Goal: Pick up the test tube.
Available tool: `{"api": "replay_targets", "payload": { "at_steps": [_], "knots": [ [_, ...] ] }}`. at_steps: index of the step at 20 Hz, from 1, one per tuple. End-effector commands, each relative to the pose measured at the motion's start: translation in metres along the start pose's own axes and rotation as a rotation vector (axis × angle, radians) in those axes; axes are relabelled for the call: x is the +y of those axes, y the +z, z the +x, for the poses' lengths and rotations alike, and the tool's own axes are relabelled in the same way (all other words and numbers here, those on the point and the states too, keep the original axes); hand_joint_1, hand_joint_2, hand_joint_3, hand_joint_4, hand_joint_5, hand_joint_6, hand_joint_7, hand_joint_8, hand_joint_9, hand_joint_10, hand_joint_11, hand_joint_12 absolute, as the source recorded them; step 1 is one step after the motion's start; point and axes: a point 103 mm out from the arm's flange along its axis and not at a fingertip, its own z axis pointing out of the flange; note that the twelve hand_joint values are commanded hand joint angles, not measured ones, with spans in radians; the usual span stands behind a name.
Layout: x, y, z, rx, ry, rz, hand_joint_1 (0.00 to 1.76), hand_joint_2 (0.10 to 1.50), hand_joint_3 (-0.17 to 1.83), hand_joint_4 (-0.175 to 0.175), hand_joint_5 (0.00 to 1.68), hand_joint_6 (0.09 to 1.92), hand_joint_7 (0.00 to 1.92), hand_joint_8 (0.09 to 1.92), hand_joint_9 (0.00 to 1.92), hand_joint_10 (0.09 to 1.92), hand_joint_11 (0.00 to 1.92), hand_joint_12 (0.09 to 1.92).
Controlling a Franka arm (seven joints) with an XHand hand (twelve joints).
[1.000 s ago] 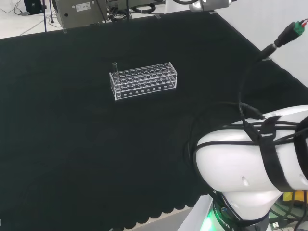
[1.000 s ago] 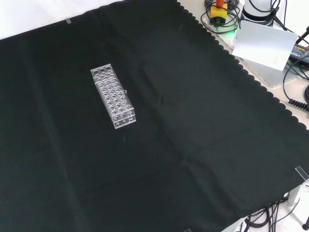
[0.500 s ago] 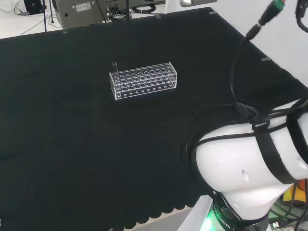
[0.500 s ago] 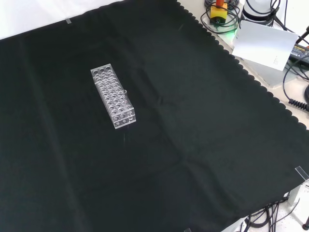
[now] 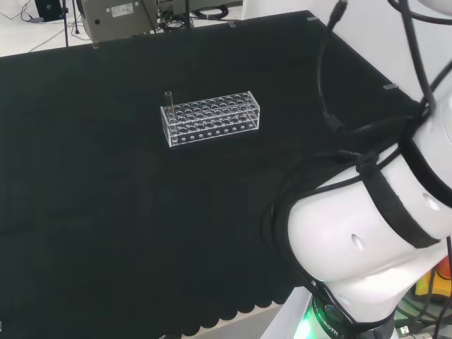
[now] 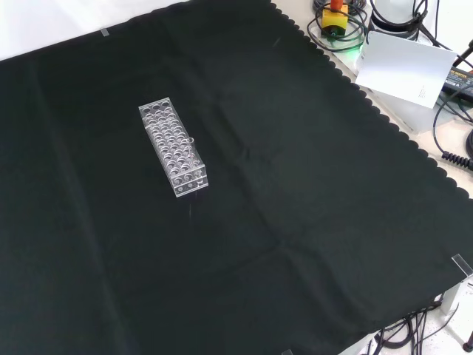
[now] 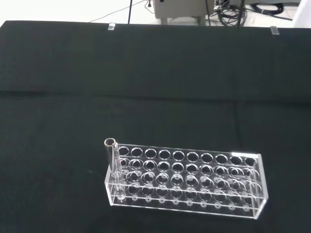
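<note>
Closest to me in the head view is the big white arm (image 5: pixel 367 240), low on the right, with black straps and cables round it. I cannot see the hand, so I cannot tell if it is open or closed.

The black cloth (image 5: pixel 106 233) covers the desk. Its near edge is wavy in the head view, and the part next to the arm is bare.

Farther out stands the rack (image 5: pixel 210 118). It is clear and long, with rows of round holes. In the head view it sits past the middle of the cloth, nearer the far edge than the near one, and a bit left of the middle. In the front view the rack (image 6: pixel 173 148) lies in the upper left part of the cloth, well away from every edge.

The tube (image 5: pixel 169 100) stands in the rack. It is clear and thin. In the head view it is in the near left corner hole and sticks up above the rack top. In the wrist view the tube (image 7: pixel 114 169) stands almost straight up at one end of the rack (image 7: pixel 187 181), and the other holes look empty. Nothing is touching it.

Beyond the far edge of the cloth, the head view shows a grey box (image 5: pixel 116 15) and some cables.
</note>
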Motion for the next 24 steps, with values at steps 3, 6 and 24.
{"api": "replay_targets", "payload": {
  "at_steps": [3,6,24],
  "knots": [
    [0.05,0.017,0.011,0.017,-0.06,0.058,0.7,0.82,0.44,-0.074,0.32,0.09,0.21,0.86,0.05,0.93,0.0,1.53],
    [0.065,0.027,0.014,0.009,-0.073,0.094,0.7,0.82,0.45,-0.075,0.33,0.09,0.22,0.87,0.06,0.93,0.0,1.53],
    [0.131,0.093,0.018,-0.033,-0.077,0.261,0.73,0.81,0.46,-0.09,0.39,0.11,0.29,0.89,0.1,0.94,0.0,1.56]
  ]
}}
